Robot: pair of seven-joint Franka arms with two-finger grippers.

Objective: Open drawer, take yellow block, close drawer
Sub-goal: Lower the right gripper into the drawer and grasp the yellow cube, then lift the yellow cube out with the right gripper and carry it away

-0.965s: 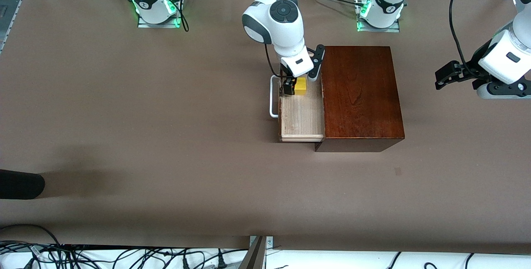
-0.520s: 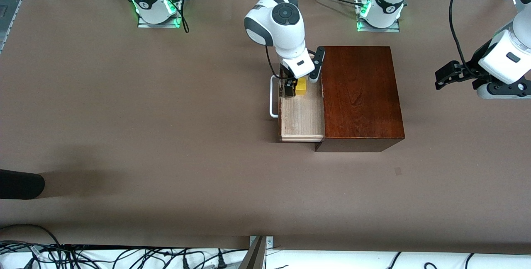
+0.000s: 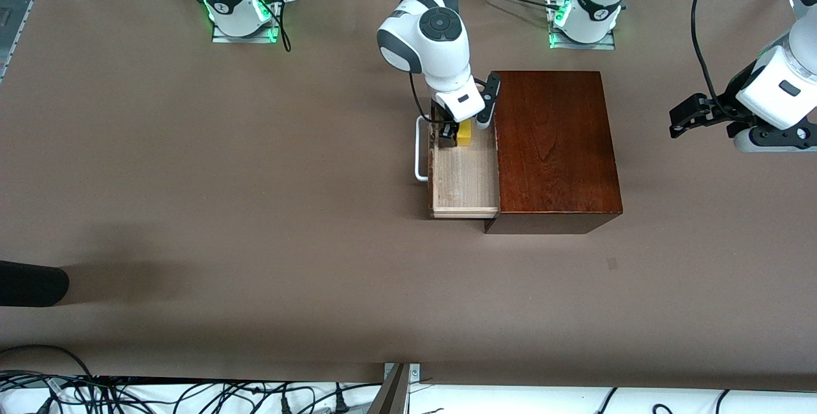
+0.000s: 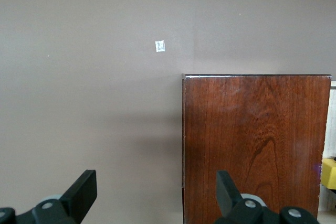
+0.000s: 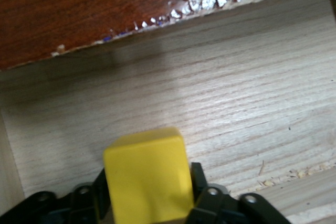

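The drawer (image 3: 463,178) is pulled out of the mahogany box (image 3: 555,140) toward the right arm's end, its white handle (image 3: 419,149) outermost. My right gripper (image 3: 458,133) is over the part of the tray farthest from the front camera, closing on the yellow block (image 3: 464,133). In the right wrist view the block (image 5: 147,177) sits between the black fingers (image 5: 202,182) over the pale tray floor (image 5: 210,93). My left gripper (image 3: 686,117) waits open and empty at the left arm's end of the table. Its view shows the box top (image 4: 252,140) and a sliver of the block (image 4: 329,173).
Brown table (image 3: 255,210) all around the box. A dark object (image 3: 32,283) pokes in at the table edge at the right arm's end, near the front camera. Cables lie along the front edge. A small white mark (image 4: 160,46) is on the table.
The right arm's wrist has shifted slightly toward the box and now covers more of the yellow block. The drawer, the box and the left arm have not moved.
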